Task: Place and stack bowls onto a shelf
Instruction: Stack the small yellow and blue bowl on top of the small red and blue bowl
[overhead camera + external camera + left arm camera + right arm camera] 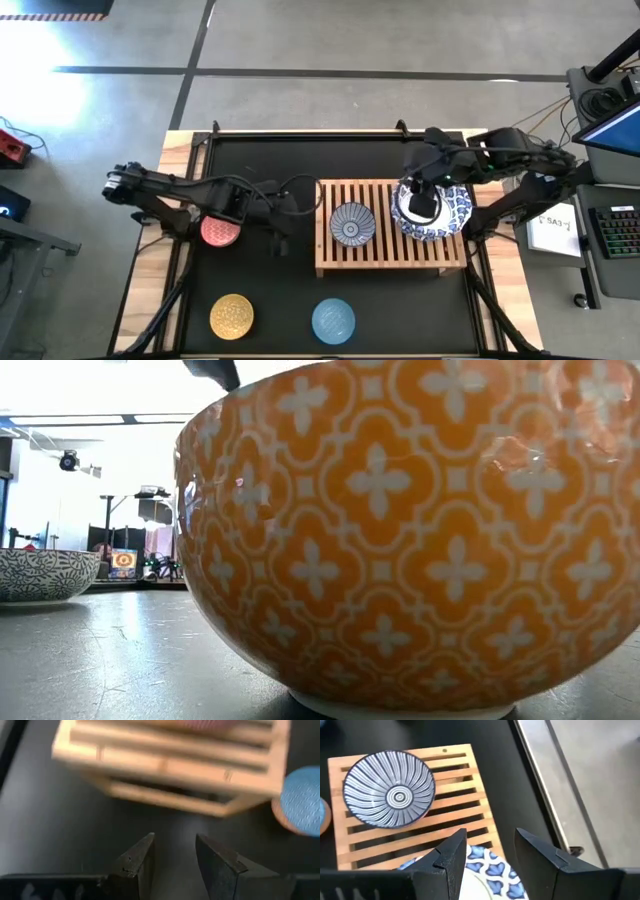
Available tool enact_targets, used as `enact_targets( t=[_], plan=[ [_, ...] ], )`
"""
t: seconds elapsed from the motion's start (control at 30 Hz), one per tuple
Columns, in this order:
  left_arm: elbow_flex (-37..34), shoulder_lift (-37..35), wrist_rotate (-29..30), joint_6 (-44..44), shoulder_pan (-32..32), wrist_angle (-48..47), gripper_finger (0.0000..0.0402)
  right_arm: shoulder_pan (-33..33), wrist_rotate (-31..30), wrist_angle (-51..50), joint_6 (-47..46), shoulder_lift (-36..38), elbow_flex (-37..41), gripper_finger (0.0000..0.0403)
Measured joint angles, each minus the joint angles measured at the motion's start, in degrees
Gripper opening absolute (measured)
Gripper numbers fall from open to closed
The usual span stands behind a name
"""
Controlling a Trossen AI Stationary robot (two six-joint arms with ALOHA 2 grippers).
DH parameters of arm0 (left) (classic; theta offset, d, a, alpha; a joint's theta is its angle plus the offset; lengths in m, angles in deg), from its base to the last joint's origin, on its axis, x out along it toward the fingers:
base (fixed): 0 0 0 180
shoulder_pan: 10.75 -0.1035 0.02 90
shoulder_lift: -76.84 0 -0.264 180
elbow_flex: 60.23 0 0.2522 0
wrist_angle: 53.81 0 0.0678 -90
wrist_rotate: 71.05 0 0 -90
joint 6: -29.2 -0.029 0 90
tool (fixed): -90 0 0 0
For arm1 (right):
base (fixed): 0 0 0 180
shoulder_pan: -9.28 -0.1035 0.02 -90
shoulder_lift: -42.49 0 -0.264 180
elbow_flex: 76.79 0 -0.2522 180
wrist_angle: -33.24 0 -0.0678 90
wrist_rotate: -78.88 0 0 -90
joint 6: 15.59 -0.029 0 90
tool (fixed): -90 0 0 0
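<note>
The shelf (392, 262) carries the wide white-and-blue bowl stack (445, 214) at its right end and a dark striped bowl (352, 224) at its left end. The red bowl (221, 231), yellow bowl (231, 316) and light blue bowl (333, 320) wait on the table. Right gripper (487, 852) hangs parted over the stack; left gripper (174, 855), narrow and empty, faces the shelf

You have one slatted shelf (391, 240) and five bowls: one striped (352, 223), one wide blue-patterned (432, 211), perhaps a stack, one red (221, 230), one yellow (232, 316), one light blue (333, 321).
</note>
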Motion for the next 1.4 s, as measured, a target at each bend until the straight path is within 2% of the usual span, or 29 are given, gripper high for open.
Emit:
enact_targets(
  t=[0.17,0.27,0.4,0.53,0.67,0.77,0.9,1.13,1.4],
  plan=[
    [-4.39,-1.41,-0.17,9.91,2.85,-2.23,0.0123,-0.40,0.05,8.81,-2.04,7.48,10.64,0.0155],
    [-7.54,-1.78,-3.28,12.58,4.91,1.10,0.0124,-0.49,0.43,14.04,-3.65,11.38,16.29,0.0155],
    [-11.44,-1.59,-6.97,10.48,9.07,10.39,0.0123,-1.89,3.70,21.50,-4.00,15.16,22.10,0.0155],
    [-13.96,-0.29,-7.61,1.88,13.52,21.43,0.0123,-4.17,9.30,29.87,-2.34,16.41,25.74,0.0155],
    [-15.42,1.97,-7.73,-3.46,16.10,30.13,0.0123,-6.76,9.56,32.82,-2.36,15.66,27.01,0.0155],
    [-15.66,4.22,-7.71,-4.67,16.30,32.38,0.0123,-8.49,9.55,32.76,-4.58,14.25,26.95,0.0155],
    [-14.66,8.09,-7.82,-6.13,16.26,32.64,0.0123,-10.90,9.55,32.67,-7.41,13.14,26.35,0.0155],
    [-10.07,16.49,-13.24,-8.58,17.02,32.48,0.0123,-13.96,9.09,32.48,-11.66,12.97,26.14,0.0155],
    [-4.64,22.20,-13.36,-10.69,19.92,32.30,0.0123,-14.66,8.97,31.40,-14.53,13.24,26.15,0.0155]
  ],
)
